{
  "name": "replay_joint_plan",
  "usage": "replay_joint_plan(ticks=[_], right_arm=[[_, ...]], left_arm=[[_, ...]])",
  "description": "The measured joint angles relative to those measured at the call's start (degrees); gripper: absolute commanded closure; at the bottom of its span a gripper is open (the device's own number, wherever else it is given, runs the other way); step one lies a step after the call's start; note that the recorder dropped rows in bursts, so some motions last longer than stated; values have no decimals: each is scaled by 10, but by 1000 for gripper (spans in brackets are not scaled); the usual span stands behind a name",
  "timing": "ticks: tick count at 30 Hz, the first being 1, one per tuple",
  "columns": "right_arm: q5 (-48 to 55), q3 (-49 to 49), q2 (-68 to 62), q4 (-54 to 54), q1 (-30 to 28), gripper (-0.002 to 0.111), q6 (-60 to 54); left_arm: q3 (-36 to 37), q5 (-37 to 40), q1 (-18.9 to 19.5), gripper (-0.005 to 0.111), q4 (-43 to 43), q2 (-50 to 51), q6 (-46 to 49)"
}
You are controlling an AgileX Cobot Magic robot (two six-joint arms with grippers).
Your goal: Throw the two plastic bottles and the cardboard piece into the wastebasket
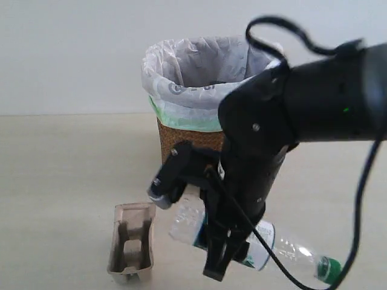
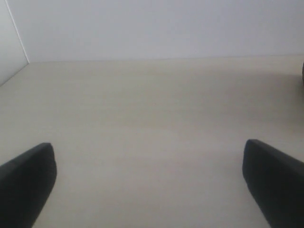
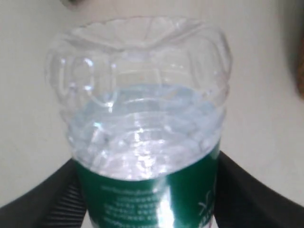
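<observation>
The basket (image 1: 181,140) stands at the back of the table (image 1: 54,181), its mouth open and lined with a bag. The right arm reaches down in front of it, and the right gripper (image 1: 225,257) straddles the green-label bottle (image 1: 186,222), which is held on its side above the table just before the basket, green cap (image 1: 328,269) pointing away to the right. In the right wrist view the two fingers press against the label on either side, so the gripper appears clenched on the bottle at its middle.

The step in hand looks like lifting this bottle. To do it well, hold the squeeze firm but light, since thin plastic buckles and can slip. Raise it straight up until it clears the bag's rim, carry it over the middle of the opening, and only then let go.

The cardboard (image 1: 131,244) lies left of the bottle, apart from it. The left gripper (image 2: 148,156) hangs spread wide over bare table, holding nothing. The other bottle is not in view.
</observation>
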State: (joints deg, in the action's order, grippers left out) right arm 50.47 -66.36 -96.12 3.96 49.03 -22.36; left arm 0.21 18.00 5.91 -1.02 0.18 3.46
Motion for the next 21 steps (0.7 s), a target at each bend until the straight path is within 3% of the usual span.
replay_joint_plan(ticks=[2, 7, 12, 18, 21], right_arm=[[-14, -20, 73, -4, 49, 108, -9], [-215, -47, 187, -60, 146, 108, -31], [-404, -75, 209, -19, 130, 108, -24], [-424, -82, 209, 6, 119, 108, -26], [-432, -82, 201, 28, 84, 108, -29]], left_arm=[[0, 0, 0, -1, 0, 0, 0], [0, 0, 0, -1, 0, 0, 0], [0, 0, 0, -1, 0, 0, 0], [0, 0, 0, -1, 0, 0, 0], [0, 0, 0, -1, 0, 0, 0]])
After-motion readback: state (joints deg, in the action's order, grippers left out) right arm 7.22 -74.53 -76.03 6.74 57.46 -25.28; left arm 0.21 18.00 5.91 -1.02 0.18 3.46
